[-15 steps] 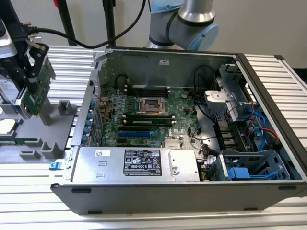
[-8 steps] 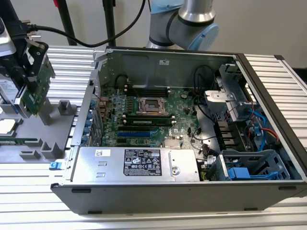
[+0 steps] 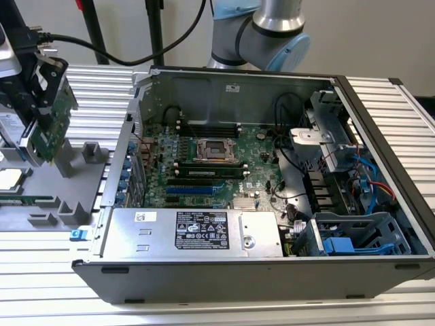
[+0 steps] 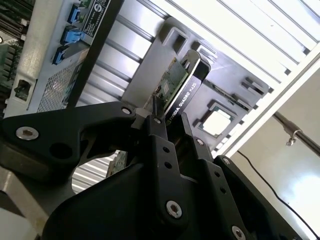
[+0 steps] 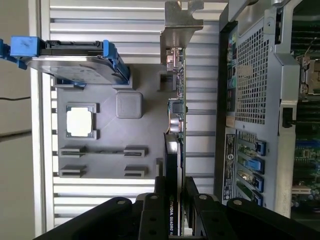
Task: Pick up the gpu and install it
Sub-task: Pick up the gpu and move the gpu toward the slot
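In both wrist views the gripper had its two black fingers clamped on the opposite faces of the gpu, seizing it around the middle of its length. The card's long axis ran crosswise to the fingers, with the silver end bracket out on one side. The black cooler face was turned toward the grey parts tray; the green circuit face was turned toward the open computer case. In the exterior view the card hung tilted over the tray, near the edge of the ribbed metal table on the exterior view's left, apparently clear of the tray's slots. A processor and a hard drive sat in the tray. The motherboard lay inside the case, well apart from the card, toward the exterior view's right.
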Controlling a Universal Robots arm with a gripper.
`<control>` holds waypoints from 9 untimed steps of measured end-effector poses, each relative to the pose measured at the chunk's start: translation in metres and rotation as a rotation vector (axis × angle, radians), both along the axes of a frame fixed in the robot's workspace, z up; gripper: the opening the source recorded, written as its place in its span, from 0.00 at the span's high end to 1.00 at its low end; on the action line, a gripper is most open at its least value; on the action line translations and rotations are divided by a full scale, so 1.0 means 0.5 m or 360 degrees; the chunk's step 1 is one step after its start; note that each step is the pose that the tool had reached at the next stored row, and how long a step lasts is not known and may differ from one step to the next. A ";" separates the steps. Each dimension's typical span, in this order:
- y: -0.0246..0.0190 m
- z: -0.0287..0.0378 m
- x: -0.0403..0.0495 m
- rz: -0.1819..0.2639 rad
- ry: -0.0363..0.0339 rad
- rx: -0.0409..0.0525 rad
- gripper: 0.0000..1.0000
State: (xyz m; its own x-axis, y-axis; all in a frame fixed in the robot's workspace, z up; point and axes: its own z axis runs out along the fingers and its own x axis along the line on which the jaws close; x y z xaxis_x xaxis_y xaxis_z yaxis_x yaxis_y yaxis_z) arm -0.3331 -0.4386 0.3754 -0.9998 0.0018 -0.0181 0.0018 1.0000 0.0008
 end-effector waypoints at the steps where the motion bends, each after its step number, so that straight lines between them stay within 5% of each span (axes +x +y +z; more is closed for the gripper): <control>1: 0.0000 0.001 0.000 0.0000 0.0000 0.0000 1.00; 9: 0.0001 0.006 0.000 0.0000 0.0000 -0.0001 1.00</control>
